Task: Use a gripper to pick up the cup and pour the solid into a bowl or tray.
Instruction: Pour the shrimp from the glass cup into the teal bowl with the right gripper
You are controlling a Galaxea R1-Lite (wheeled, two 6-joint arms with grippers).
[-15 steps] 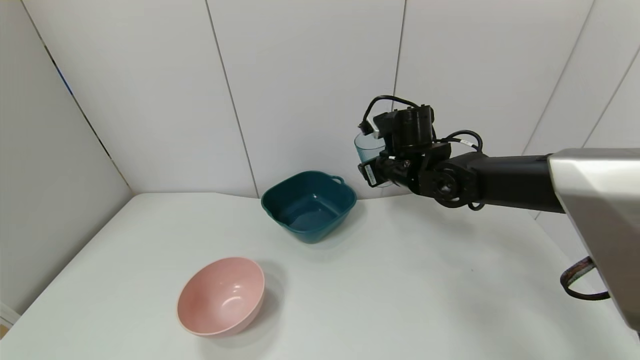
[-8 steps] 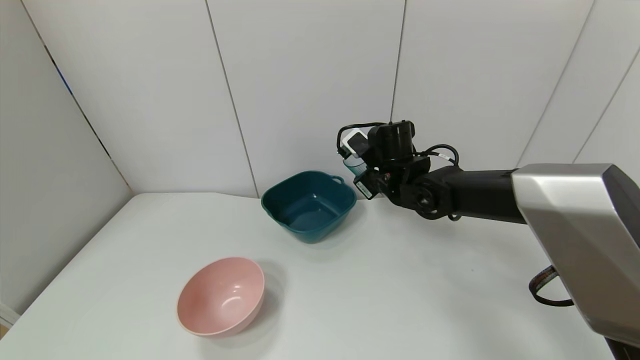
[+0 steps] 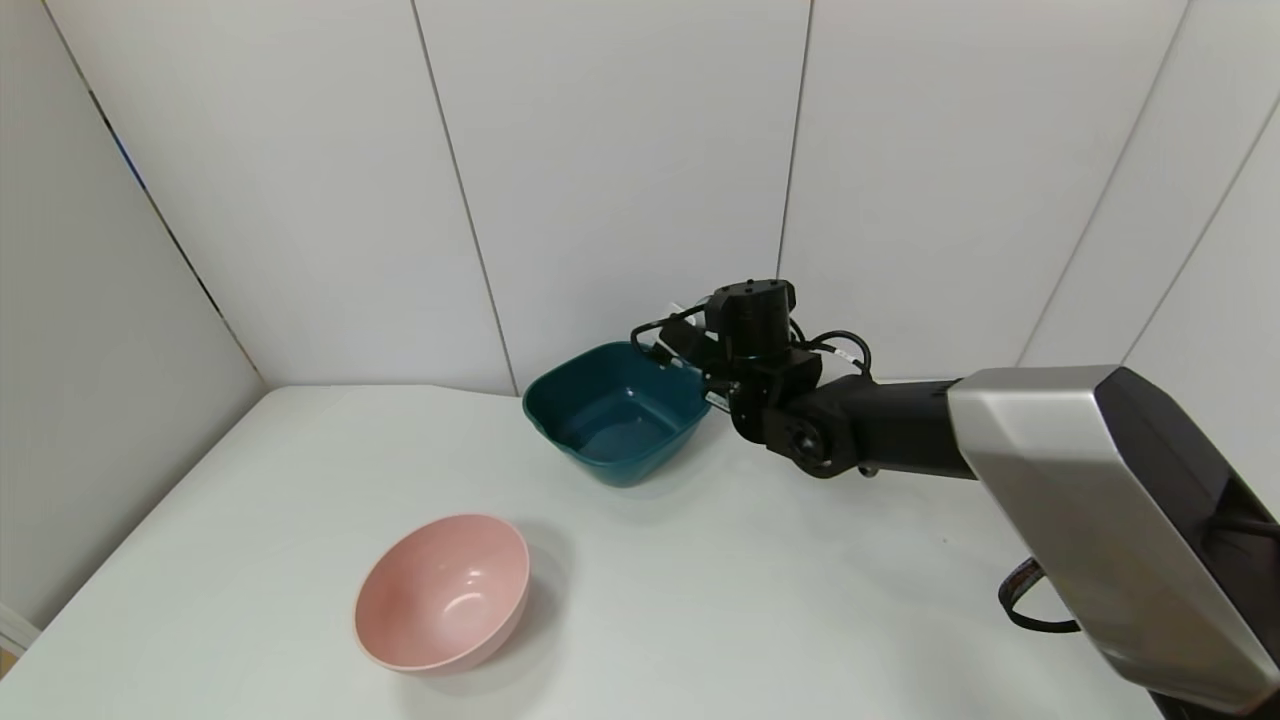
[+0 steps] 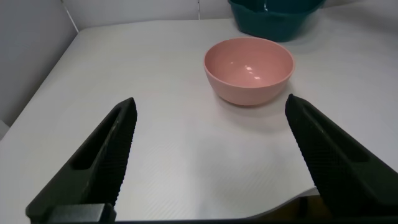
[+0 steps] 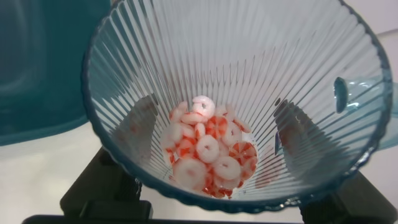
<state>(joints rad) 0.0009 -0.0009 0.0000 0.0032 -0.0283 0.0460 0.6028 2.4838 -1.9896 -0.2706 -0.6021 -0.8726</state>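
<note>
My right gripper (image 3: 702, 362) is at the right rim of the dark teal bowl (image 3: 640, 462), low over its loop handle. It is shut on the ribbed light-blue cup (image 5: 249, 56), which the gripper body hides in the head view. In the right wrist view the cup fills the picture, with the fingers (image 5: 291, 127) showing through its wall on both sides. The solid (image 5: 208, 149), white and orange-pink ring-like pieces, lies piled at the cup's bottom. The teal bowl (image 5: 43, 62) shows beside the cup's rim. My left gripper (image 4: 210, 102) is open and empty over the table's front edge.
A round pink bowl (image 3: 445, 590) stands empty at the front left of the white table (image 3: 800, 580); it also shows in the left wrist view (image 4: 249, 62), with the teal bowl (image 4: 273, 15) behind it. White wall panels stand close behind the teal bowl.
My right arm has moved left and down with the cup, from high beside the wall to the teal bowl's right rim. The bowls have not moved.
</note>
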